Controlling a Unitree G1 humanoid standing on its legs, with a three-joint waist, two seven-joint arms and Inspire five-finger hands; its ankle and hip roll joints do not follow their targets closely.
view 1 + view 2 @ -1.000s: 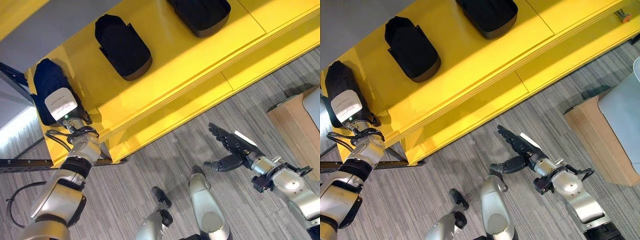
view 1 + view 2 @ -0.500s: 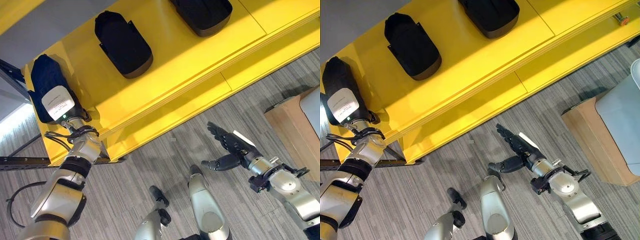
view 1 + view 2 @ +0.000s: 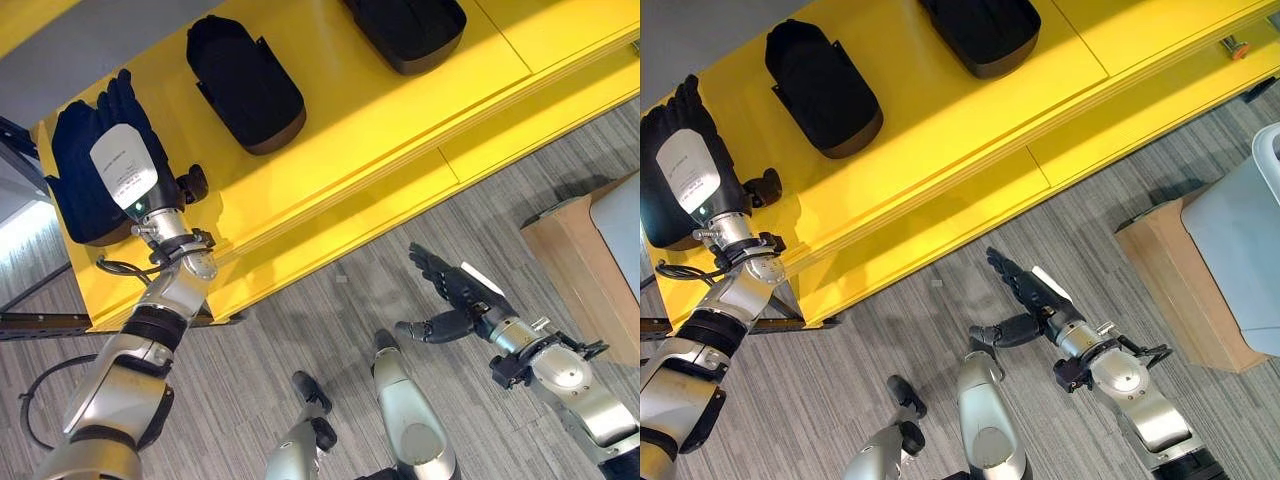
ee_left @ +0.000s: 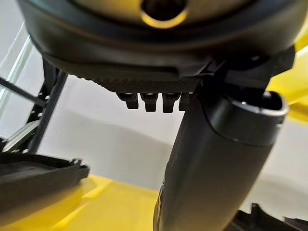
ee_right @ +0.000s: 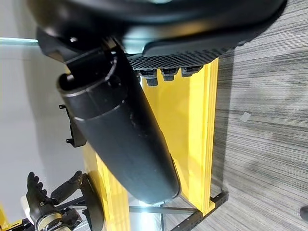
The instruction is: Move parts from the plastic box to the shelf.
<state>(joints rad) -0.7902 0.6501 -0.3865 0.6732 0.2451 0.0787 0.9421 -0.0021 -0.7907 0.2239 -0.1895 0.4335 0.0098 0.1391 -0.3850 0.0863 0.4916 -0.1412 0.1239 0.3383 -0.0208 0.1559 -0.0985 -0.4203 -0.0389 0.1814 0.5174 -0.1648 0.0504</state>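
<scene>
the left hand (image 3: 125, 172) is over the black part (image 3: 85, 195) at the shelf's (image 3: 380, 120) left end, fingers spread and released. the right hand (image 3: 455, 300) hangs loose and empty over the floor (image 3: 300, 330).

The shelf (image 3: 350, 150) that the left hand (image 3: 125, 165) reaches over looks like painted board, smooth with a soft sheen, with fine seams running along its front edge. The black part (image 3: 80, 190) under that hand's straight fingers is matt, probably moulded plastic, though it is mostly covered. The second black part (image 3: 245, 85), just beyond the hand on the same board, is matt on top with a slightly browner, smoother rim. The floor (image 3: 300, 330) below the open right hand (image 3: 455, 300) looks like grey striped carpet, rough and dull. The block (image 3: 1180, 280) near that hand has a pale wood look.
</scene>
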